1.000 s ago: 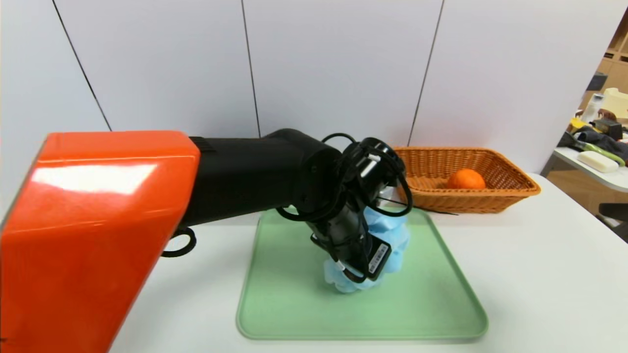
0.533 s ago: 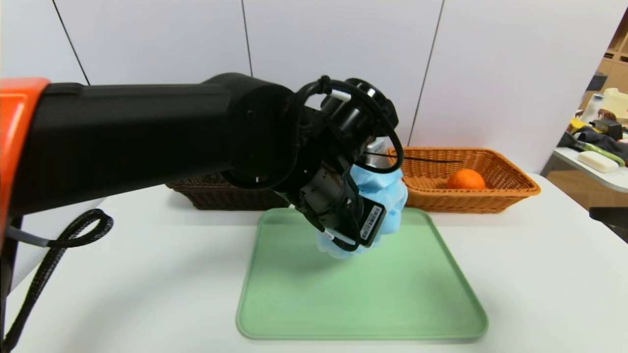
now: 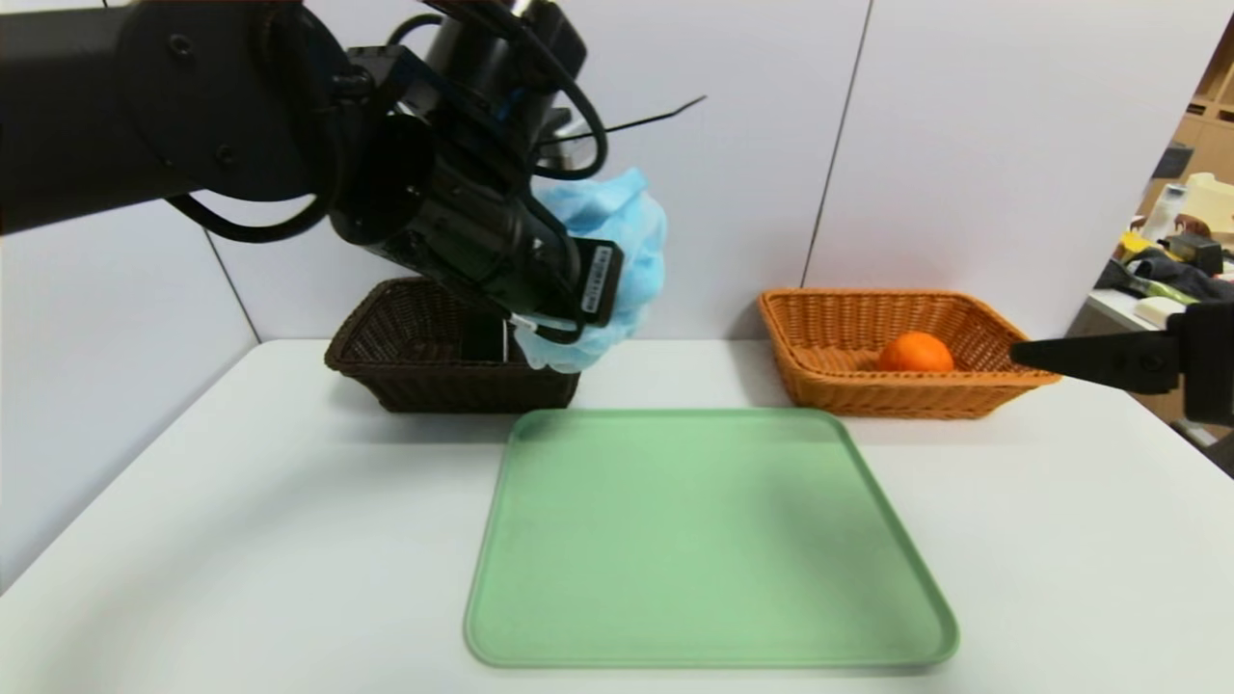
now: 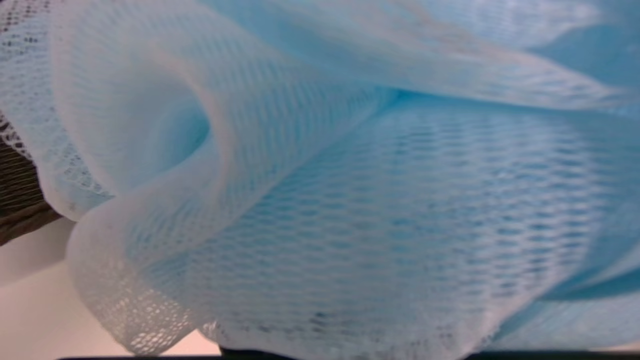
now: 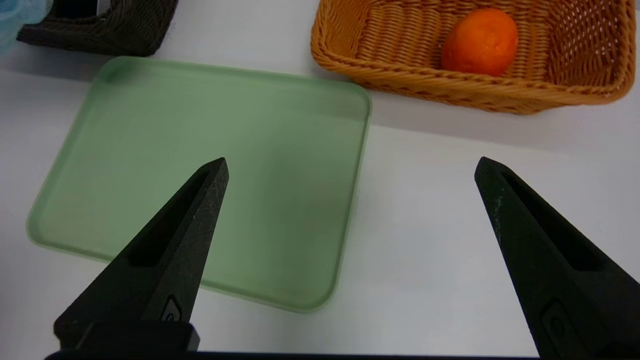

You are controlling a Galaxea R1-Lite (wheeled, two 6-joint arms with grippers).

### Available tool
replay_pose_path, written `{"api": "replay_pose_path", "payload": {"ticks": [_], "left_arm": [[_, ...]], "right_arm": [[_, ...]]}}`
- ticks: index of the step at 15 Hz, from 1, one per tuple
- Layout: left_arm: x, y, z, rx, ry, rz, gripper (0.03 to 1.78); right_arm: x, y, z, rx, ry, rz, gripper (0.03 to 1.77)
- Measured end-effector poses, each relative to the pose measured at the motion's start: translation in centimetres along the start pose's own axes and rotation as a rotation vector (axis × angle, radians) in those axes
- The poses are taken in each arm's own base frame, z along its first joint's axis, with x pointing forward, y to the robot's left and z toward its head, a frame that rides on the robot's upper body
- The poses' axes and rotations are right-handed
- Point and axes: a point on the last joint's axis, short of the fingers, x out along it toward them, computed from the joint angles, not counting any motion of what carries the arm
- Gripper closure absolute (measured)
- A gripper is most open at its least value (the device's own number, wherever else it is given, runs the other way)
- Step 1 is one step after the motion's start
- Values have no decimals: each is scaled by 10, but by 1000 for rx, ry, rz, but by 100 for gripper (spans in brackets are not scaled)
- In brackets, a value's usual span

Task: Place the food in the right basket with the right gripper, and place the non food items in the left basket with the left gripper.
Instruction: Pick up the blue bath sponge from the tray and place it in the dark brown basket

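One fluffy blue mesh bath sponge (image 3: 603, 265), lifted off the flat green plastic tray (image 3: 709, 540) moments ago, is hanging clenched in the left gripper (image 3: 569, 289) beside the dark brown wicker basket (image 3: 434, 361), nearing release.

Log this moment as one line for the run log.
left claw: holds loofah beside dark basket | right claw: open, idle | orange: in right basket | tray: bare

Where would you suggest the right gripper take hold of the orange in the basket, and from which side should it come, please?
Probably from above, closing across the orange's widest middle. It is round with no handle, and the walls of the light basket surround it, blocking a sideways approach. The right gripper is already open, hovering over the table short of the basket.
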Motion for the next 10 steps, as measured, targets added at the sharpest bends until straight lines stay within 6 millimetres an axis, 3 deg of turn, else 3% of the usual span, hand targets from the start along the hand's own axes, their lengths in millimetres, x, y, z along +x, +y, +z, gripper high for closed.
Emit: {"api": "replay_pose_path", "payload": {"ticks": [5, 10], "left_arm": [[6, 68, 11, -106, -19, 161, 127], [39, 113, 11, -167, -14, 255, 127]], "right_arm": [[35, 3, 11, 2, 29, 6, 10], [44, 2, 11, 18, 57, -4, 10]]}}
